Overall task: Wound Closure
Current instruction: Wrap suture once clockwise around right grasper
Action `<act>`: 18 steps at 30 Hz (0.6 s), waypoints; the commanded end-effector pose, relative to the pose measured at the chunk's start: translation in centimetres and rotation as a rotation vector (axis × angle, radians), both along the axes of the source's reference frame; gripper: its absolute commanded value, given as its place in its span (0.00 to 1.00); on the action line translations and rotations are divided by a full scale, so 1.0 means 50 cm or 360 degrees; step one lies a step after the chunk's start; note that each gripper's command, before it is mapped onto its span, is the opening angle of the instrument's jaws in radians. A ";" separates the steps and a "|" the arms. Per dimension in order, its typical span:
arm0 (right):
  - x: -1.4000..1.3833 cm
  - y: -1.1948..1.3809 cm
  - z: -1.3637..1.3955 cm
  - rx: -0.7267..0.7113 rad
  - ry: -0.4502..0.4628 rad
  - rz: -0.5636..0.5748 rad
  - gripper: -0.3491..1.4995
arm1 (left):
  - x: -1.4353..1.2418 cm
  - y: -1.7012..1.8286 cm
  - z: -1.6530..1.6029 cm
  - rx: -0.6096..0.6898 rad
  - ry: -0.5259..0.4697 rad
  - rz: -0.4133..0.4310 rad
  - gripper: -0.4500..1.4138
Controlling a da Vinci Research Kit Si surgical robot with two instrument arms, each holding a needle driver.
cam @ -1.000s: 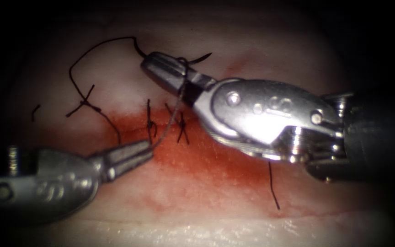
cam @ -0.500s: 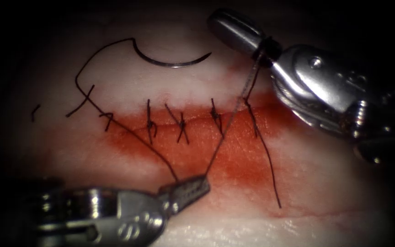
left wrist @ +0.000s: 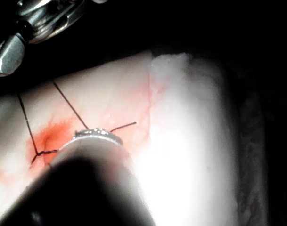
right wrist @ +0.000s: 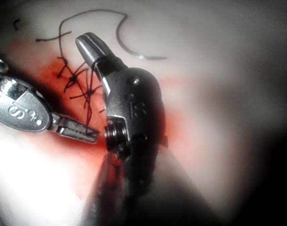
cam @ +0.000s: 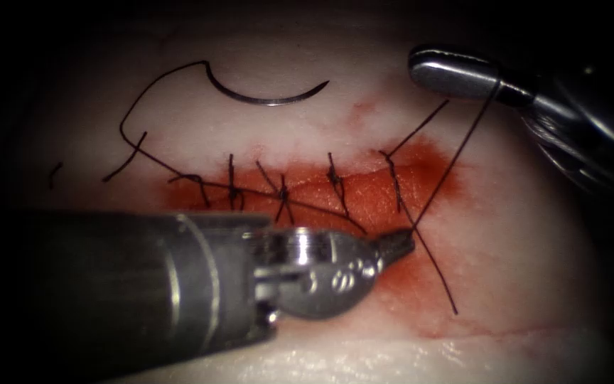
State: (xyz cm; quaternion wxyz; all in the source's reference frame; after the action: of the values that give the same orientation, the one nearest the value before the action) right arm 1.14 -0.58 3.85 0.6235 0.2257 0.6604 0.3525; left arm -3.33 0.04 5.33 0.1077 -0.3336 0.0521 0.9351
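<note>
Thread (left wrist: 70, 104) ran in two dark lines across the pale tissue (left wrist: 190, 122) to the red fluid (left wrist: 49, 136), close beside the left arm's blurred dark shaft (left wrist: 86, 183). The right end effector (left wrist: 9, 54) hung beyond the tissue.

The endoscope looks down from above and in front at the pale tissue (cam: 264, 135) with its red-stained cut (cam: 364, 199) (fairly close). The left wrist camera looks along its own dark shaft (left wrist: 82, 188) from very near. The right wrist camera does likewise, sharing the curved steel needle (right wrist: 134, 44) (cam: 264, 96) with the endoscope.
</note>
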 end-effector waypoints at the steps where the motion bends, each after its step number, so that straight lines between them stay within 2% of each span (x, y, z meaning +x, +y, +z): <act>1: 0.0003 -0.0002 0.0016 0.0000 0.0026 -0.0058 0.00 | -0.0009 0.0009 0.0024 0.0003 0.0015 0.0007 0.00; 4: -0.0003 -0.0008 0.0026 -0.0006 0.0079 -0.0155 0.00 | -0.0002 0.0028 0.0043 0.0000 0.0034 0.0010 0.00; 5: -0.0002 -0.0014 0.0035 -0.0029 0.0088 -0.0238 0.00 | 0.0007 0.0041 0.0053 0.0003 0.0053 0.0013 0.00; 8: 0.0004 -0.0020 0.0053 -0.0128 0.0110 -0.0350 0.00 | 0.0018 0.0057 0.0065 0.0023 0.0070 0.0026 0.00; 9: 0.0014 -0.0023 0.0067 -0.0195 0.0110 -0.0451 0.00 | 0.0020 0.0067 0.0073 0.0029 0.0094 0.0025 0.00; 18: 0.0060 -0.0041 0.0102 -0.0361 0.0025 -0.0800 0.00 | 0.0020 0.0101 0.0088 0.0063 0.0120 0.0029 0.00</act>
State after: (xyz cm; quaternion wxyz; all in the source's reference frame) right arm 1.37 -0.78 4.31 0.7110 0.3169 0.6192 0.1032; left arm -3.18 0.55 5.72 0.1035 -0.2957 0.0333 0.9491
